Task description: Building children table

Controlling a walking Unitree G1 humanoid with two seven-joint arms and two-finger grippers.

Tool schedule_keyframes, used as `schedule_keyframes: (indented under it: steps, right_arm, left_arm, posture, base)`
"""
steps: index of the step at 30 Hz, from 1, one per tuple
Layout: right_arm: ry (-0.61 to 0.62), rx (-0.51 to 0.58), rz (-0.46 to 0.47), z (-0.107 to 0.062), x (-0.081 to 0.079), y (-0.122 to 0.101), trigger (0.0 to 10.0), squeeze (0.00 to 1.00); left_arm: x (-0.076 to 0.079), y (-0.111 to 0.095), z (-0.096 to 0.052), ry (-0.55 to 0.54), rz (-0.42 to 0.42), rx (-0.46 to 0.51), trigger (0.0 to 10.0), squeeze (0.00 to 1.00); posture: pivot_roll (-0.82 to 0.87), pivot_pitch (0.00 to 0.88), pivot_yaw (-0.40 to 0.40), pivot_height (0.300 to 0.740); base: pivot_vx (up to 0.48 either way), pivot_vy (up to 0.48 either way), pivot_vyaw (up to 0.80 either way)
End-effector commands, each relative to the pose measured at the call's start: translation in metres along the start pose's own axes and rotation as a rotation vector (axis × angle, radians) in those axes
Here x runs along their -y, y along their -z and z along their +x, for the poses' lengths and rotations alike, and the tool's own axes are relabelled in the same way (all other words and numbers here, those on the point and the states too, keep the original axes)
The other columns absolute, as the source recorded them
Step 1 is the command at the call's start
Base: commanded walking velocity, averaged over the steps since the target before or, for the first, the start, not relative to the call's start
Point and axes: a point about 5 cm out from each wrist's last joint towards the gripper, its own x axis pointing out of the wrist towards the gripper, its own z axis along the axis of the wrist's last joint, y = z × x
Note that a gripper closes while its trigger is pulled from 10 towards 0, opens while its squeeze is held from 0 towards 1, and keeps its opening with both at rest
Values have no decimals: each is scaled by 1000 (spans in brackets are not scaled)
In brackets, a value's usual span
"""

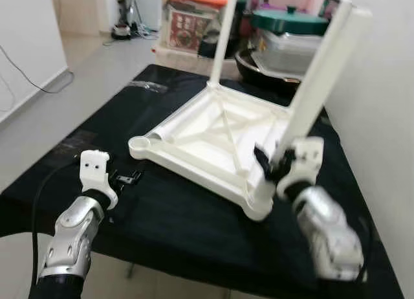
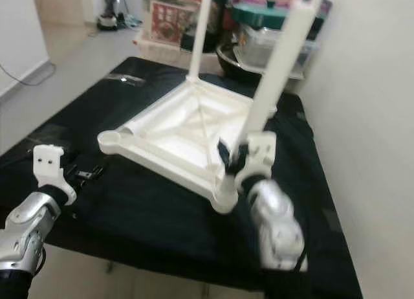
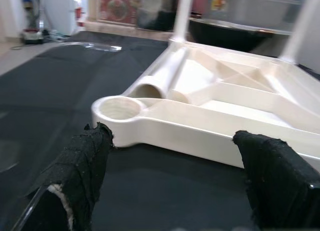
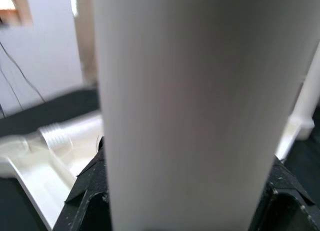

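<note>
Boxes (image 1: 194, 24) and pots (image 1: 288, 21) crowd behind upturned tabletop (image 1: 213, 140); right gripper (image 1: 275, 164) clasps leg (image 1: 320, 76), left gripper (image 3: 175, 161) spread

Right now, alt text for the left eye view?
The right pincer grips a white table leg standing at the near corner of an upside-down white tabletop on a black cloth. The left pincer rests open beside an empty corner socket.
</note>
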Motion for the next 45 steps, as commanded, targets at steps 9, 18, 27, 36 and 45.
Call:
schedule_keyframes:
  steps: [9, 18, 27, 36, 45]
  right_arm:
    - [-572, -88, 1, 2, -16, 4, 10000, 0]
    - [-698, -276, -114, 25, -29, 49, 0, 0]
    - [402, -288, 61, 12, 42, 60, 0, 0]
    - [228, -190, -4, -38, -1, 51, 10000, 0]
    - [18, -129, 63, -40, -7, 35, 10000, 769]
  left_arm:
    - [5, 2, 2, 15, -12, 3, 10000, 0]
    - [6, 2, 2, 12, -11, 8, 10000, 0]
    - [4, 0, 0, 12, -17, 13, 10000, 0]
    - [2, -1, -1, 18, -19, 13, 10000, 0]
    - [3, -1, 1, 21, -19, 14, 10000, 0]
  posture:
    - [94, 0, -155, 740]
    - [119, 0, -178, 740]
    - [99, 0, -168, 740]
    - [53, 0, -139, 740]
    - [47, 0, -138, 740]
  base:
    - [0, 0, 0]
    - [0, 0, 0]
    - [0, 0, 0]
    - [0, 0, 0]
    - [0, 0, 0]
